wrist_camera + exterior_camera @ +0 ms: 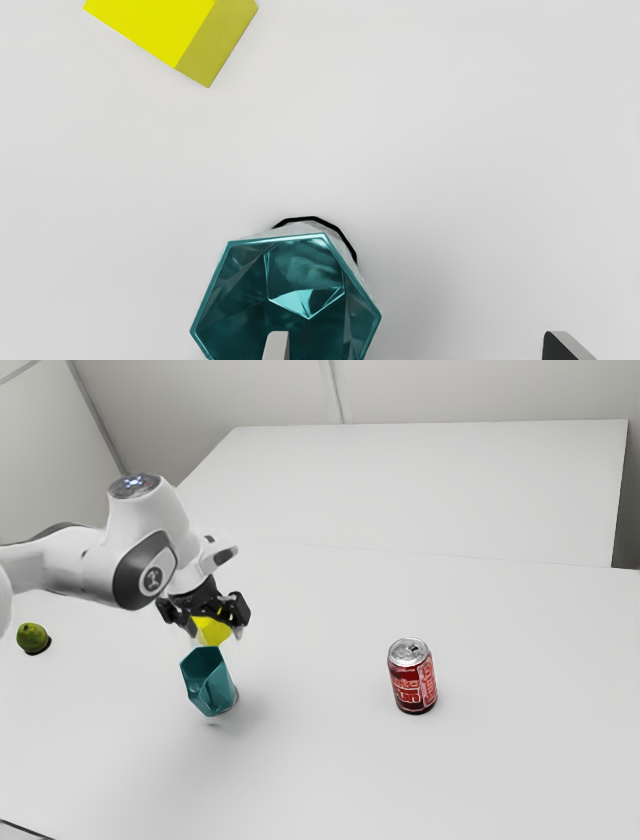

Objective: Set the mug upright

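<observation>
above the white table [520, 760] the gripper [214, 630] gapes wide, one fingertip at the mug's [209, 685] mouth.

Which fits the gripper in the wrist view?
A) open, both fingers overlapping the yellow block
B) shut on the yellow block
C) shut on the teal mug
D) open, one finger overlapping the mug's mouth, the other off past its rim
D: the gripper has its fingers wide apart, one in front of the teal mug's mouth, the other well outside the rim.
</observation>
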